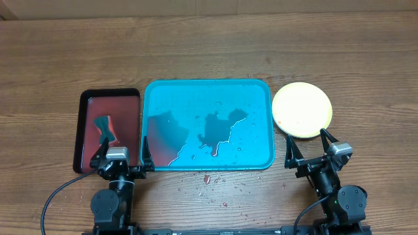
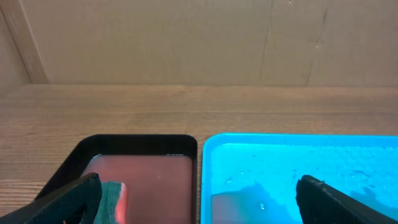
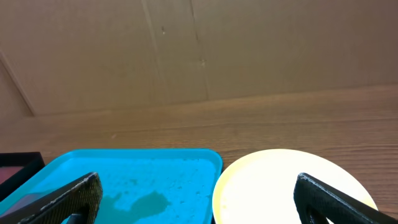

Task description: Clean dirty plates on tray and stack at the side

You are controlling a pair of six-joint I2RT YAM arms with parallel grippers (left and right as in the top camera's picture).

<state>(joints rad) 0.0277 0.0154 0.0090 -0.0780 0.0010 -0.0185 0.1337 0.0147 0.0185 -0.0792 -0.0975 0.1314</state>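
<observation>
Hidden or unclear: the cream-yellow plate [image 1: 302, 109] shows only its top face; a greenish line along its lower right rim is possibly a second plate beneath, but the overhead view does not settle it
Cut off: both wrist views lose the near parts of the trays at the lower frame edge; the right wrist view also cuts the near half of the plate [image 3: 286, 186]
Partly covered: a green pad [image 2: 113, 195] in the dark red tray [image 2: 146, 174] sits half behind the left finger [image 2: 65, 200]; overhead it reads as a dark shape [image 1: 104, 128]
Edges: the dark red tray [image 1: 88, 130] lies just beside the left rim of the turquoise tray [image 1: 261, 91]; the plate lies on the tabletop [image 1: 209, 46] just beside that tray's right rim, at the far corner
Open room: bare wood runs from the far rims to a cardboard wall [image 2: 186, 37]; the near strip carries reddish specks [image 1: 208, 179] and droplets
Turquoise tray contents: pooled liquid in dark patches [image 1: 219, 127] with scattered droplets
Dark red tray contents: the green pad on a wet reddish floor
Left gripper [image 1: 123, 147]: raised at the near edge, straddling the seam between the two trays; jaws spread wide, holding nothing [image 2: 199, 186]
Right gripper [image 1: 308, 145]: just short of the plate's near rim, apart from it; jaws spread wide, holding nothing [image 3: 196, 182]
</observation>
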